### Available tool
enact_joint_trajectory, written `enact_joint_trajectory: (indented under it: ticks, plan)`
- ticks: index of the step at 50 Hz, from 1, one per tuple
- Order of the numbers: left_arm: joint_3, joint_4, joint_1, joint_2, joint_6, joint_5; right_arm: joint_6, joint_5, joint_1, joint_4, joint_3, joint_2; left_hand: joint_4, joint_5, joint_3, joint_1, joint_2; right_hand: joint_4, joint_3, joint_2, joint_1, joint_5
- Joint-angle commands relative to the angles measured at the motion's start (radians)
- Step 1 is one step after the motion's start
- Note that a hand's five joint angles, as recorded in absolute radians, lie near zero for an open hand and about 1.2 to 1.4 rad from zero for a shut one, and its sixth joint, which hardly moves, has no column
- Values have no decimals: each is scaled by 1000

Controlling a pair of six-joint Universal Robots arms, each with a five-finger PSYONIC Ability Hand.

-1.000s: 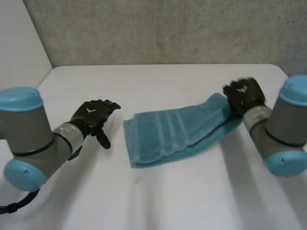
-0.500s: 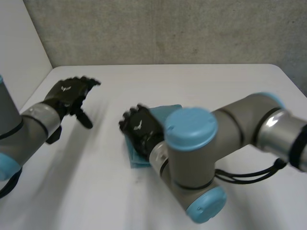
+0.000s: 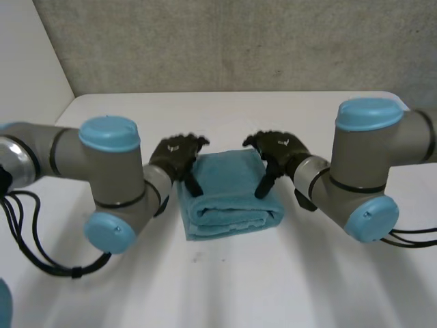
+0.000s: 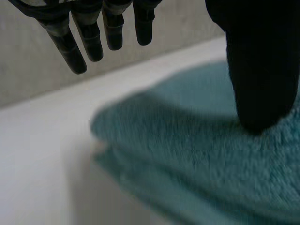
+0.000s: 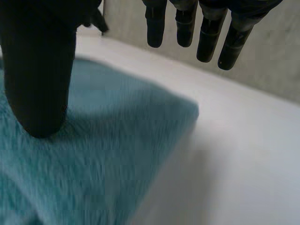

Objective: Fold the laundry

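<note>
**Folded teal towel (image 3: 229,199) mid-bench (image 3: 225,290), one hand at each side edge**

The left hand (image 3: 179,152) sits at the towel's left edge. Its fingers are straight and hold nothing, and its thumb tip rests on the pile. The towel lies in stacked layers between the two hands. The right hand (image 3: 278,150) mirrors this at the right edge, fingers straight, thumb tip on the cloth. Each hand has a small white mark on its back, too small to read. A grey wall (image 3: 225,44) stands behind the bench.
</note>
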Motion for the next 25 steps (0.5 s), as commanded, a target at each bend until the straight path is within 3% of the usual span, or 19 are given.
enact_joint_trajectory:
  ticks: [1, 8, 14, 21, 25]
  plan:
    - [-93, -30, 12, 28, 24, -29, -26, -3, -20, 66, -33, 80, -7, -22, -15, 4, -6, -59, -41, -46, -33, -62]
    - [-113, -65, 10, 154, 110, -27, -27, 1, -21, 117, -82, 39, -18, -34, -27, -8, -18, -59, -41, -46, -33, -62]
    - [-43, -96, 13, 327, 113, -18, -6, 24, -40, 106, -85, -212, -30, -46, -39, -20, -30, -59, -41, -46, -33, -62]
    - [16, -144, 79, 505, 107, -20, 14, 182, -122, 71, -55, -453, -30, -46, -39, -20, -30, -59, -41, -46, -33, -62]
    - [22, -238, 131, 565, 107, -18, -24, 218, -150, 90, -22, -498, -30, -46, -39, -20, -30, -59, -41, -46, -33, -62]
